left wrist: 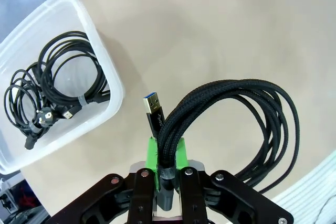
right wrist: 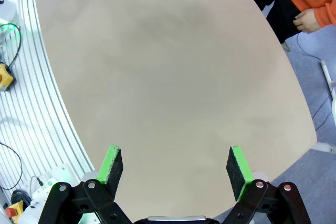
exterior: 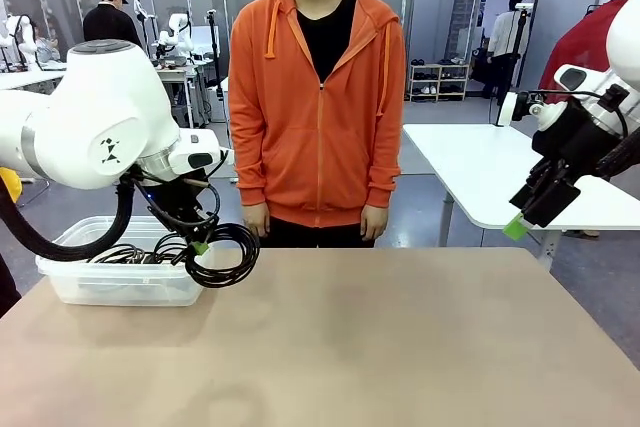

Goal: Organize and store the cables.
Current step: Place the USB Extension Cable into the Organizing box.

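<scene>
The left gripper (left wrist: 167, 158) is clamped on a coiled black cable (left wrist: 247, 129); beside it sits a clear bin (left wrist: 107, 72) holding more cables (left wrist: 58, 87). The right gripper (right wrist: 175, 165) hangs with fingers apart above the bare table (right wrist: 168, 66).

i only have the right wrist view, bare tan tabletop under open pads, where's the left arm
Observer: The left gripper is shut on a coiled black braided cable, held off the table beside a clear plastic bin.
Operator: anything in that bin
Observer: Yes, thin black coiled cables already lie inside it.
Operator: is the person reaching in
Observer: No, the person in the orange hoodie stands at the far edge with arms down.
</scene>
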Motion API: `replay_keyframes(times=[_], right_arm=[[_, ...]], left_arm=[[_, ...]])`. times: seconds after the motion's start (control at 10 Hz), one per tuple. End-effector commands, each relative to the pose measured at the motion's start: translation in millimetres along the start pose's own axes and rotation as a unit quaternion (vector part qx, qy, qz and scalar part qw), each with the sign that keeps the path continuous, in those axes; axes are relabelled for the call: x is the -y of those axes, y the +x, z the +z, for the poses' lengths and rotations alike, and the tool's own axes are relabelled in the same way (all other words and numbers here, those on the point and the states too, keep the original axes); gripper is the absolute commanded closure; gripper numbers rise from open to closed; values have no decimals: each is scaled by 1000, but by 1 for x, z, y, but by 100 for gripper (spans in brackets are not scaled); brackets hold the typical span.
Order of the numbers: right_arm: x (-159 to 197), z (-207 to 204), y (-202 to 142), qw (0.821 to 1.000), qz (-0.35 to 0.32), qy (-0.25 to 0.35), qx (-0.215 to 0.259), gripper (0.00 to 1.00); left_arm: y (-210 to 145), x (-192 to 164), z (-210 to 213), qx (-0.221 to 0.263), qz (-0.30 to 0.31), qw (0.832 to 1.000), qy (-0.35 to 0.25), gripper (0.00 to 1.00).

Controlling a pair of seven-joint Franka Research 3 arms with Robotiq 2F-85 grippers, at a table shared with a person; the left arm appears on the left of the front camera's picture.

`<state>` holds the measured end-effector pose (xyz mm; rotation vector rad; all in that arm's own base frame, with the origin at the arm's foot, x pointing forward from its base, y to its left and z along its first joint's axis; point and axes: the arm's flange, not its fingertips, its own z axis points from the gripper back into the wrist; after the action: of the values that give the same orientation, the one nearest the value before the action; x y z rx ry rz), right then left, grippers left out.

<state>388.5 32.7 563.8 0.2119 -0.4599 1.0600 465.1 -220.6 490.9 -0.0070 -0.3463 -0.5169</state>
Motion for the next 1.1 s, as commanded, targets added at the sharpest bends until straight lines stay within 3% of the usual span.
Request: replay_keyframes(times=[0.0,0.1,0.3,0.5,0.8,1.0], right_arm=[[0,0,2,1000,-8,0,-1,0],[0,0,2,1000,-8,0,-1,0],[0,0,2,1000,-8,0,-1,0],[0,0,2,1000,-8,0,-1,0],[0,0,2,1000,-8,0,-1,0],[0,0,2,1000,-8,0,-1,0]], left_arm=[[5,0,1,3,7,1000,15,100],[0,0,0,0,0,1000,0,85],[6,-65,17,-62,-55,996,-24,85],[12,-115,23,-74,-51,996,-1,85],[40,-186,9,-45,-45,998,9,85],[56,-216,-18,-36,-5,999,12,85]])
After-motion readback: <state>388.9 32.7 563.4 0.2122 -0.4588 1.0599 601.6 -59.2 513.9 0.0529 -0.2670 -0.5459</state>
